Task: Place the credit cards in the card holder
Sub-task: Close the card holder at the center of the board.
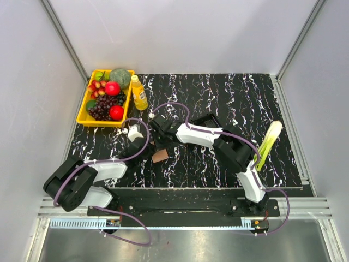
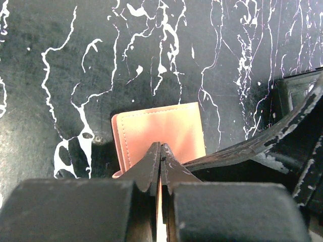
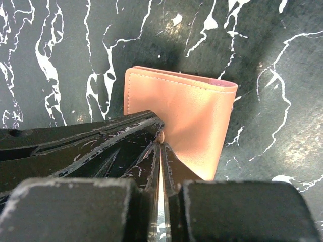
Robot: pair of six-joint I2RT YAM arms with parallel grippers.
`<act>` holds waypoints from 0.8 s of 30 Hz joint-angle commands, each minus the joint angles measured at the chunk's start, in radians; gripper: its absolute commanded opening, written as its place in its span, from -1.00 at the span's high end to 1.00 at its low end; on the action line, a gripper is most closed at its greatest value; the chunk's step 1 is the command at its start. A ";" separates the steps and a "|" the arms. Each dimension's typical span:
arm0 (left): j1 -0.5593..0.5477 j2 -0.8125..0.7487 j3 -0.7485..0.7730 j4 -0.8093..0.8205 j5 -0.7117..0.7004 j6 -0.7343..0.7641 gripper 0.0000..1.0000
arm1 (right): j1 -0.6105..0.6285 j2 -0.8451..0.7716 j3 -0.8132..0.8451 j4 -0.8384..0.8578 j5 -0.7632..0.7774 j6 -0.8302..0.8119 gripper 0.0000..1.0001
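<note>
Across the middle of the top view: black table mat [image 1: 218,158] w/ white marble veins, pale walls on the far and side edges. Rising from bottom edge of frame, two arms: left arm [image 1: 82,183] bent from lower left toward ctr, right arm [image 1: 234,150] bent from lower right and stretched further, past ctr to the left. Both wrists close together just left of ctr.

Upper left of frame: yellow tray [image 1: 103,124] filled w/ fruit (dark grapes, red apples, sth round and green). Just right of tray, touching or not, cannot tell: yellow bottle [image 1: 139,93], upright. Slightly above ctr, partly hidden behind right arm: black open box [image 1: 210,121]. Right side of frame: long leek-like vegetable [image 1: 270,143], pale at upper end, green at lower end, lying slanted.

Just left of ctr, below the two wrists: card holder [image 1: 160,156], small tan-brown piece. Resting on mat or lifted off it: cannot tell. In left wrist view, card holder [image 2: 161,128] at ctr, flat face w/ stitched border, layered edge on its left side. In right wrist view, card holder [image 3: 192,116] right of ctr, fold along its right side.

left gripper [image 2: 160,160]: jaws pressed together, only a thin peach strip of card holder btw them, tips over the middle of its face. right gripper [image 3: 161,143]: jaws almost together too, thin pale strip btw them, tips over card holder's face, well above its lower edge. Scratched black finger [image 2: 262,143] of the other arm across lower right of left wrist view.
</note>
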 commanded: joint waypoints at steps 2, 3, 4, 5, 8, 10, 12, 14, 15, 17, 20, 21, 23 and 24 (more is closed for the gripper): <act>-0.059 0.181 -0.023 -0.238 0.153 -0.002 1.00 | 0.022 0.085 -0.018 0.007 0.052 -0.010 0.83; -0.059 0.187 -0.031 -0.231 0.157 -0.012 1.00 | 0.023 0.085 -0.018 -0.003 0.065 -0.011 0.83; -0.058 0.172 -0.025 -0.257 0.132 -0.017 1.00 | 0.022 0.082 -0.024 -0.003 0.071 -0.013 0.83; -0.059 0.147 -0.023 -0.273 0.120 -0.013 1.00 | 0.022 0.077 -0.029 -0.003 0.072 -0.017 0.83; -0.058 0.017 -0.007 -0.331 0.094 0.007 1.00 | 0.020 0.019 -0.072 0.052 0.079 -0.027 0.84; -0.058 -0.045 0.027 -0.397 0.074 0.032 1.00 | 0.020 -0.007 -0.067 0.066 0.082 -0.033 0.83; -0.056 -0.094 0.056 -0.449 0.051 0.056 1.00 | 0.020 -0.029 -0.058 0.070 0.082 -0.043 0.81; -0.053 -0.114 0.072 -0.466 0.032 0.073 1.00 | 0.019 -0.050 -0.061 0.093 0.080 -0.042 0.80; -0.050 -0.115 0.079 -0.471 0.031 0.079 1.00 | 0.019 -0.056 -0.057 0.090 0.086 -0.042 0.80; -0.043 -0.109 0.096 -0.474 0.028 0.087 1.00 | 0.014 -0.072 -0.060 0.095 0.102 -0.043 0.79; -0.027 -0.105 0.113 -0.471 0.025 0.099 1.00 | 0.003 -0.092 -0.070 0.106 0.105 -0.042 0.78; -0.027 -0.109 0.118 -0.472 0.019 0.104 1.00 | -0.001 -0.101 -0.076 0.109 0.103 -0.046 0.78; -0.023 -0.126 0.125 -0.478 0.009 0.115 1.00 | -0.003 -0.121 -0.089 0.128 0.096 -0.051 0.77; -0.017 -0.137 0.128 -0.486 0.005 0.121 1.00 | -0.003 -0.130 -0.099 0.144 0.096 -0.050 0.76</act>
